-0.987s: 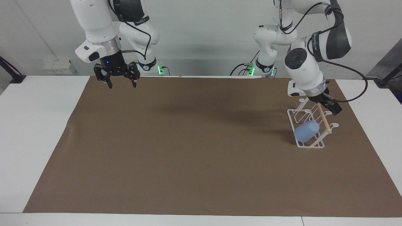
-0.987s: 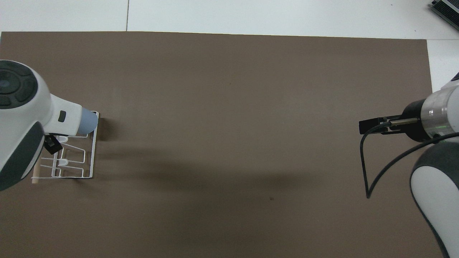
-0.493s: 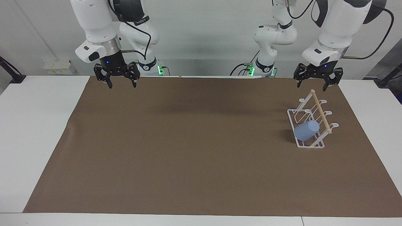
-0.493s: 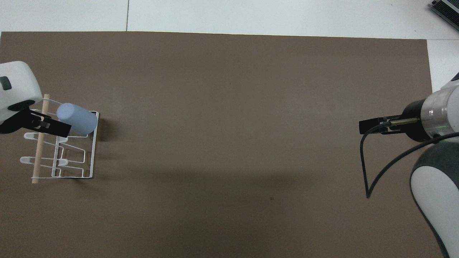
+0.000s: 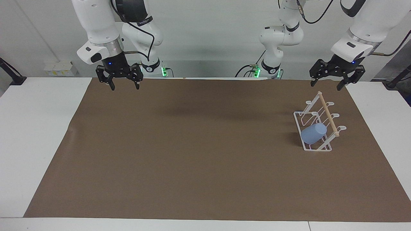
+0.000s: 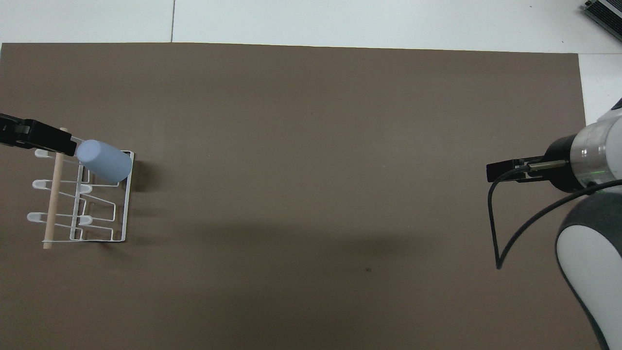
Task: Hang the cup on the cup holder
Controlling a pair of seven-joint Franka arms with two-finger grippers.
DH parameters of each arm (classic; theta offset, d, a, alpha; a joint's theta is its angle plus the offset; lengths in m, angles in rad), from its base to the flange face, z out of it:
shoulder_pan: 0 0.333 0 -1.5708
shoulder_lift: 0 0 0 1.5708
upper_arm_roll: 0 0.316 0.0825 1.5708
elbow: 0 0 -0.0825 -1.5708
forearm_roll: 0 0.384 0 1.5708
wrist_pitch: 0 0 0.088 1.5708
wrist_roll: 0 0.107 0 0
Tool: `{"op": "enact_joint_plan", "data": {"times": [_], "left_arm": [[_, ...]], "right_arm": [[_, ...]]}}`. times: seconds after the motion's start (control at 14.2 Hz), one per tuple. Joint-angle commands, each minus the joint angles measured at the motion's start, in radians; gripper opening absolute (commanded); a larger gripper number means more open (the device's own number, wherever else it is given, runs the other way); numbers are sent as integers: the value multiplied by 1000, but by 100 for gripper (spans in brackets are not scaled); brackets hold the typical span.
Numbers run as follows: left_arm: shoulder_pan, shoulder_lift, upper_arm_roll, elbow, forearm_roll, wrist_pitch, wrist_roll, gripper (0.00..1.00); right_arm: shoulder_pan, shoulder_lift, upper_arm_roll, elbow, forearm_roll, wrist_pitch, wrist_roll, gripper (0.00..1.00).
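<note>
Robotics lab bench. Two white robot arms [image 5: 96, 29] bolted at a white table [image 5: 38, 128], brown paper mat [image 5: 192, 144] taped flat, bare grey wall [image 5: 208, 32], loose cables [image 5: 326, 157].

Two arms in glossy white rounded shells [image 5: 96, 22], with dark grey caps at the joints and a polished silver ring [image 5: 112, 48] above each wrist. Black two-finger hands, the left hand [image 5: 334, 84] and the right hand [image 5: 124, 86], each showing a small blue light on its black body; black cables [image 5: 146, 35] looped along the links. Green lights glowing at both bases [image 5: 164, 70], and a grey oval button on each white wrist block.
</note>
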Motion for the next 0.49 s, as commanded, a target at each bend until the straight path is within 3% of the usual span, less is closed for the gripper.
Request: {"op": "enact_joint_plan", "data": {"times": [0.0, 0.28, 0.42], "left_arm": [[20, -62, -3, -49, -16, -42, -72, 100], [54, -186, -5, -230, -19, 7, -77, 100], [52, -197, -6, -263, -23, 61, -77, 100]], "right_arm": [[-16, -26, 4, -25, 5, 7, -29, 100], [-16, -26, 4, -25, 5, 5, -29, 100], [-16, -26, 4, -25, 5, 5, -29, 100]]}}
